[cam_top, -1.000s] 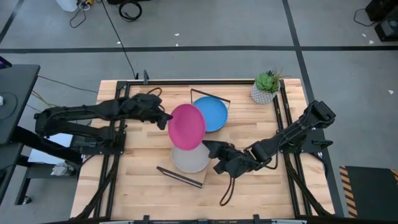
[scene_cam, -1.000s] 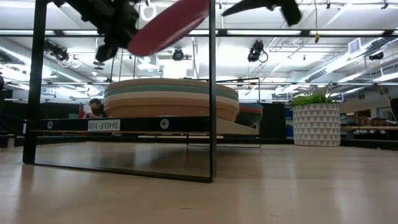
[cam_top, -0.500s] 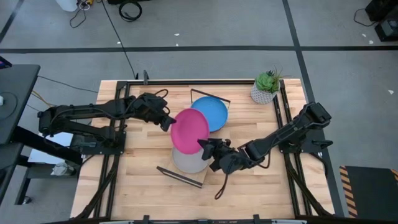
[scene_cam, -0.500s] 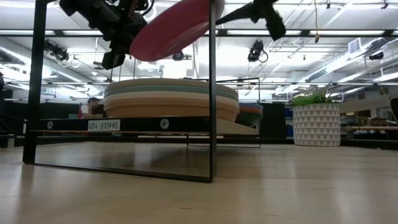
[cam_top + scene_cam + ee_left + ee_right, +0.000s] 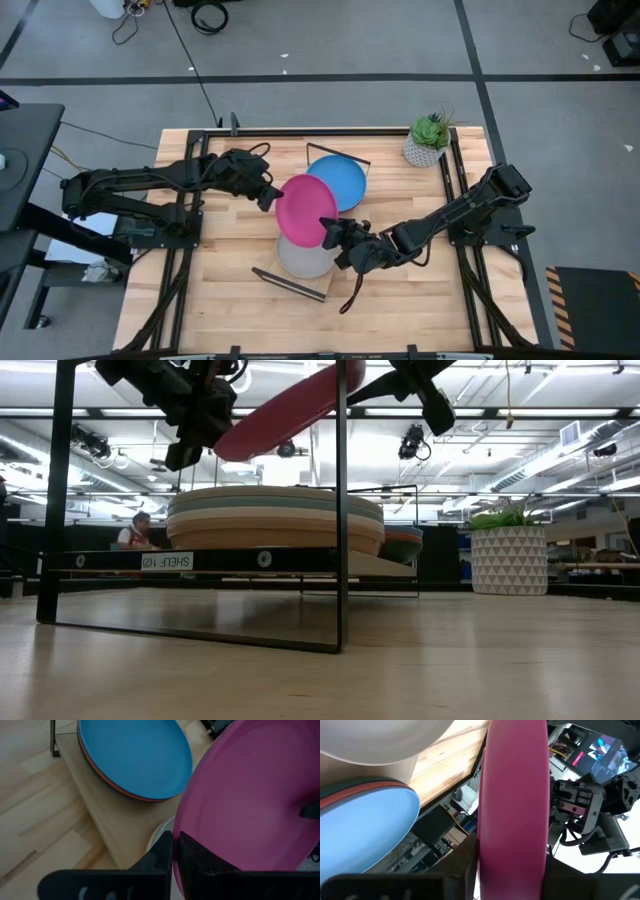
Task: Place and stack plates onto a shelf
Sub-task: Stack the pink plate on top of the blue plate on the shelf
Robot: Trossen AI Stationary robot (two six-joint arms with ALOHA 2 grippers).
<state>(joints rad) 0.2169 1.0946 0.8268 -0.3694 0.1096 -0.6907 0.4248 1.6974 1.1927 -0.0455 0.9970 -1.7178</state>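
Observation:
The pink plate (image 5: 303,208) is held tilted in the air above the shelf (image 5: 120,825). My left gripper (image 5: 268,196) is shut on the plate's left rim. My right gripper (image 5: 333,236) is at the opposite rim. Its open fingers stand on either side of the plate's edge (image 5: 512,785). Below, a stack topped by a cream plate (image 5: 298,260) rests on the shelf's near end. A blue plate (image 5: 345,180) lies on a second stack at the far end. In the low view the pink plate (image 5: 285,405) slants up toward my right gripper (image 5: 400,385). My left gripper pinches the pink plate's rim (image 5: 181,845) between its two fingers, one on each face, slanting down from the table's left. The plate is lifted clear and tilted. My right gripper has the plate's edge between its fingers (image 5: 465,862); whether they touch it, I cannot tell.
A potted plant (image 5: 428,140) stands at the table's far right corner. Black wire frames (image 5: 290,283) rise at both short ends of the shelf. A person (image 5: 135,532) sits in the room beyond. Bare tabletop lies left and right of the shelf.
My right gripper has moved toward the table's left and a little toward its far edge, up to the pink plate's rim. My left gripper has carried the plate slightly to the right, still holding it. In the low view the plate is now a little lower.

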